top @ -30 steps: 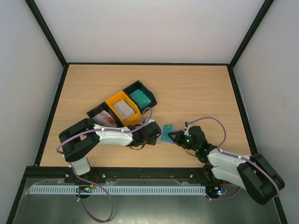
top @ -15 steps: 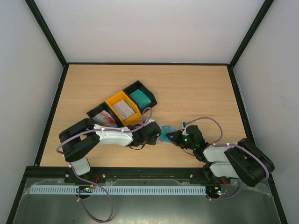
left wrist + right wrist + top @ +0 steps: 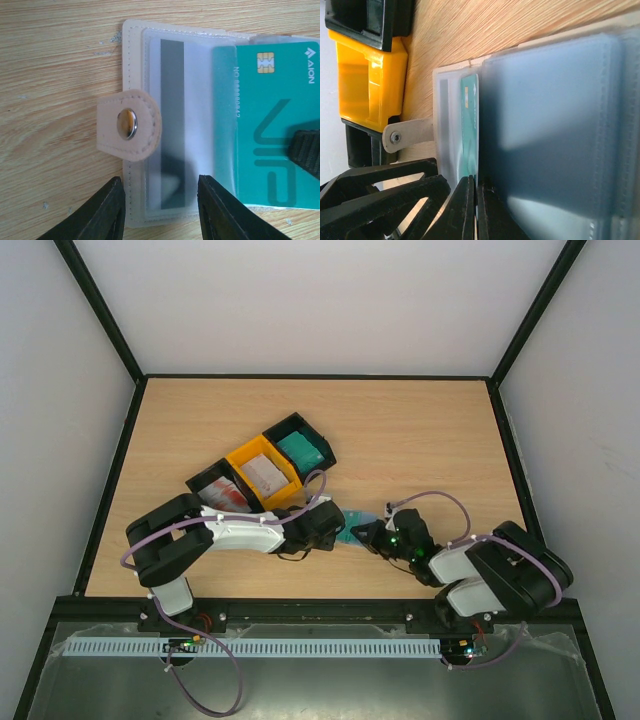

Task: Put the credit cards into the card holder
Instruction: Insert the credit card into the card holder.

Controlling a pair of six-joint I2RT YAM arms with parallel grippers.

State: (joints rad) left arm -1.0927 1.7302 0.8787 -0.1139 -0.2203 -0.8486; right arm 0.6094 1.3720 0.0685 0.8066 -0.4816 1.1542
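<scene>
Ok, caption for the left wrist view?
Teal card, pinched by the right gripper, partway onto the open wallet; left gripper open at its edge.

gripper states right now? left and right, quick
left gripper: open, fingers apart at the card holder edge, gripping nothing.
right gripper: closed, holding the teal card.

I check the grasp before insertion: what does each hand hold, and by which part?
The right hand pinches the teal card by its long edge, away from the chip. The left hand stands open over the card holder, pinching nothing.
</scene>
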